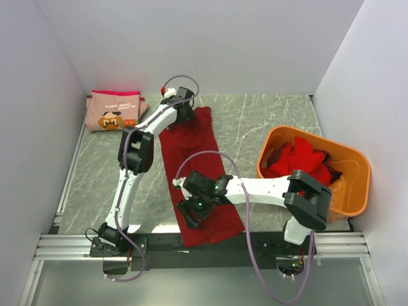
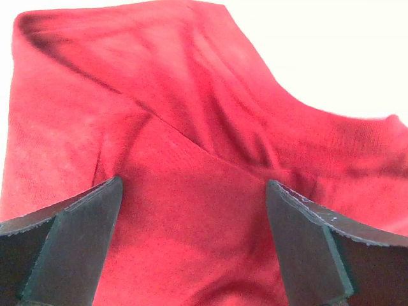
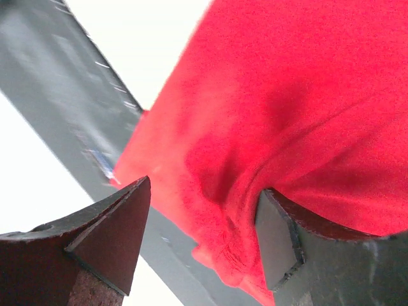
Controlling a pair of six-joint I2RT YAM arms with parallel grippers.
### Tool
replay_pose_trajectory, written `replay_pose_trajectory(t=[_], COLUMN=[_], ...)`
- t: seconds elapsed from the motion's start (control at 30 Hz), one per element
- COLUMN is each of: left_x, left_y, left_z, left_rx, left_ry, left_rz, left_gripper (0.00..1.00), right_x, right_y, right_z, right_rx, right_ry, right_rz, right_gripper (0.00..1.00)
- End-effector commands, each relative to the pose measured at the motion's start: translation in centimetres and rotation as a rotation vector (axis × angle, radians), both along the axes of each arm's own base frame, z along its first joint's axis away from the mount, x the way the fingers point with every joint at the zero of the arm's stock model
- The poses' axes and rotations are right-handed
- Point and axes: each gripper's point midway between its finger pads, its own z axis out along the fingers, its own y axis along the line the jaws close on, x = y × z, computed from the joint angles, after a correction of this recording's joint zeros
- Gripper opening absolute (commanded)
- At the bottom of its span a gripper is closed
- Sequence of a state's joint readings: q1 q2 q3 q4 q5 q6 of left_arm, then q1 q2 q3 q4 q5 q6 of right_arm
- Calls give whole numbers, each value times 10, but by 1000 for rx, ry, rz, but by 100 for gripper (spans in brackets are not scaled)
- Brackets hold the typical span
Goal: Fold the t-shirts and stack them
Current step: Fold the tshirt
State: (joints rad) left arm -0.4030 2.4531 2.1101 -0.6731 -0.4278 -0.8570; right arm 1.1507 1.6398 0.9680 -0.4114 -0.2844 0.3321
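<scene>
A dark red t-shirt lies as a long strip down the middle of the table, from far end to front edge. My left gripper is open just above its far end; red cloth fills that wrist view between the spread fingers. My right gripper is open over the shirt's near left edge; a bunched hem lies between its fingers. A folded pink shirt with a moustached face print sits at the far left. More red shirts lie in the orange tub.
The orange plastic tub stands at the right side of the table. A dark strip and metal rail run along the table's front edge. White walls close in the left, back and right.
</scene>
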Motion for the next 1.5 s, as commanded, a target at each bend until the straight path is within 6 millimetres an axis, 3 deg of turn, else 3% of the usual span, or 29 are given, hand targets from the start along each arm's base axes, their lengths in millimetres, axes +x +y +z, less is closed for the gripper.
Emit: replay_pose_trajectory(t=[0.0, 0.2, 0.3, 0.33, 0.43, 0.53, 0.57, 0.67, 0.77, 0.8, 0.87, 0.9, 0.97, 1.0, 1.03, 1.07, 1.13, 1.17, 1.2, 1.23, 1.27, 1.3, 1.37, 1.4, 1.43, 1.47], left_x=[0, 29, 44, 57, 78, 95, 103, 118, 124, 124, 119, 112, 94, 77, 59, 46, 0, -18, -57, -74, -97, -136, -173, -202, -229, -252], left_y=[-26, -27, -28, -31, -31, -27, -28, -31, -33, -31, -26, -22, -17, -15, -11, -8, -3, -3, -3, -7, -20, -13, -17, -25, -21, -33], left_z=[-48, -52, -52, -40, -34, -29, -21, 17, 76, 114, 149, 191, 210, 248, 236, 240, 244, 240, 224, 221, 212, 187, 169, 174, 136, 125], left_rx=[-78, -206, -230, -243, -268, -344, -382, -410, -419, -418, -391, -391, -364, -372, -347, -328, -290, -276, -260, -283, -297, -296, -333, -369, -364, -374], left_ry=[101, 17, -20, -67, -131, -190, -225, -311, -406, -462, -506, -559, -541, -569, -495, -478, -425, -403, -347, -348, -331, -281, -262, -266, -189, -160], left_rz=[-80, -55, -58, -60, -55, -4, -2, -19, -54, -58, -79, -86, -90, -94, -91, -94, -109, -113, -124, -127, -163, -164, -149, -165, -139, -166], left_gripper=[99, 100, 99, 99, 99, 99, 99, 99, 99, 99, 99, 99, 100, 99, 100, 99, 99, 99, 99, 99, 99, 100, 99, 100, 99, 99], right_x=[-3, -18, -11, -9, 1, 25, 38, 51, 62, 65, 68, 71, 76, 78, 79, 85, 87, 89, 87, 86, 82, 79, 74, 66, 63, 61], right_y=[38, 54, 53, 55, 57, 55, 52, 48, 42, 39, 29, 24, 10, 4, -5, -16, -34, -44, -53, -58, -60, -66, -70, -71, -71, -72], right_z=[30, 43, 45, 48, 46, 49, 56, 81, 104, 109, 120, 123, 127, 127, 120, 122, 110, 110, 98, 95, 90, 79, 69, 62, 58, 56], right_rx=[138, 211, 199, 204, 190, 170, 165, 207, 248, 254, 267, 268, 263, 260, 238, 232, 193, 183, 155, 151, 143, 119, 98, 89, 84, 86], right_ry=[1, 53, 22, 15, -17, -108, -163, -230, -278, -281, -307, -314, -326, -322, -321, -333, -328, -328, -318, -312, -287, -270, -243, -211, -197, -187], right_rz=[79, 155, 129, 120, 42, -89, -147, -187, -239, -264, -287, -313, -356, -389, -415, -449, -500, -534, -546, -554, -553, -552, -562, -540, -535, -532], right_gripper=[71, 71, 71, 71, 72, 72, 72, 73, 73, 73, 73, 73, 73, 73, 73, 73, 73, 73, 73, 73, 73, 73, 73, 73, 73, 73])
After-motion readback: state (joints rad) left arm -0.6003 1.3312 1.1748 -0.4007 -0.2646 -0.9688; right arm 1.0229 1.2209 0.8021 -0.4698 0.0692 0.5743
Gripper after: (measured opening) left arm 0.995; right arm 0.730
